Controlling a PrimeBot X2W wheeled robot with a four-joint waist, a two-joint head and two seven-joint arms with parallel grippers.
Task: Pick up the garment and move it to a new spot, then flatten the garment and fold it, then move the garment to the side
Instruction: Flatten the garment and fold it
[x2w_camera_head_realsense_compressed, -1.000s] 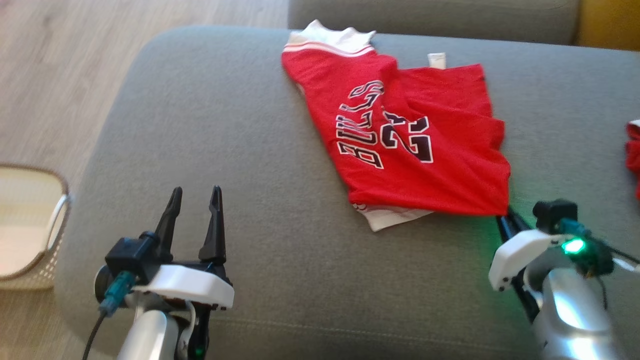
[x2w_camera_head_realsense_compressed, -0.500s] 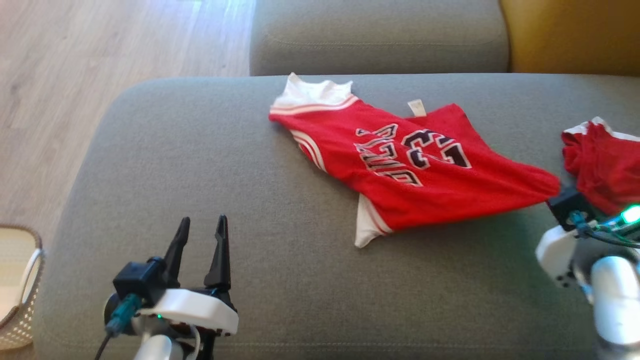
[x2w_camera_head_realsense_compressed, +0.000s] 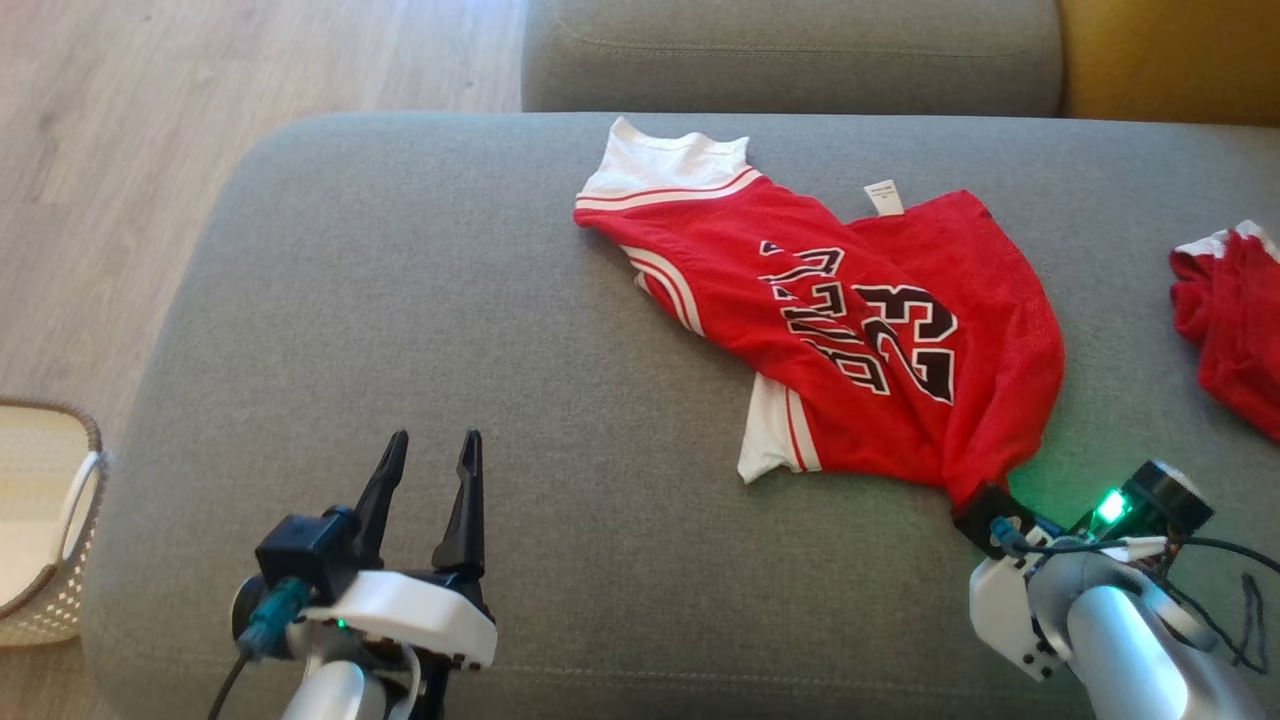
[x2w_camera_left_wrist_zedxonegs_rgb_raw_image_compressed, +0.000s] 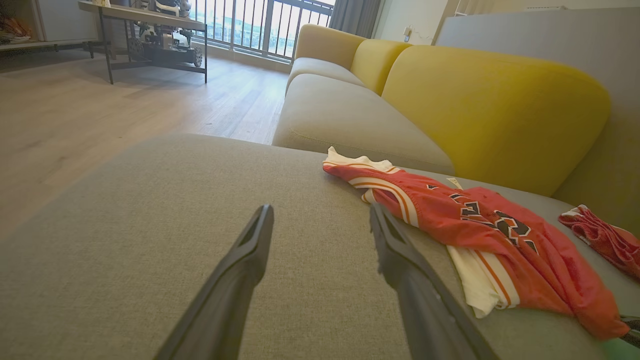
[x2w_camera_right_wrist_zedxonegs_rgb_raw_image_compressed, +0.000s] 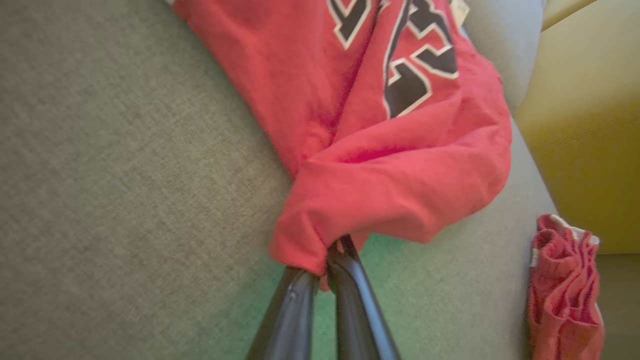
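The garment (x2w_camera_head_realsense_compressed: 830, 320) is a red jersey with white trim and dark lettering, lying crumpled on the grey sofa seat (x2w_camera_head_realsense_compressed: 500, 300). My right gripper (x2w_camera_head_realsense_compressed: 975, 502) is at its near right corner, shut on a bunched fold of the red cloth. In the right wrist view, the right gripper (x2w_camera_right_wrist_zedxonegs_rgb_raw_image_compressed: 325, 267) has both fingers pressed together with the garment (x2w_camera_right_wrist_zedxonegs_rgb_raw_image_compressed: 390, 190) gathered over their tips. My left gripper (x2w_camera_head_realsense_compressed: 432, 455) hovers open over bare seat at the near left, well clear of the jersey. In the left wrist view, the left gripper (x2w_camera_left_wrist_zedxonegs_rgb_raw_image_compressed: 320, 215) is empty and the garment (x2w_camera_left_wrist_zedxonegs_rgb_raw_image_compressed: 480, 225) lies to its right.
A second red cloth (x2w_camera_head_realsense_compressed: 1225, 320) lies bunched at the seat's right edge. A woven basket (x2w_camera_head_realsense_compressed: 40, 520) stands on the wooden floor to the left. A yellow sofa back (x2w_camera_head_realsense_compressed: 1170, 60) and another grey cushion (x2w_camera_head_realsense_compressed: 790, 50) border the far side.
The camera has shifted. The jersey's right corner, gripped by my right gripper, has been drawn toward the near edge and the cloth has bunched. My left gripper stays open.
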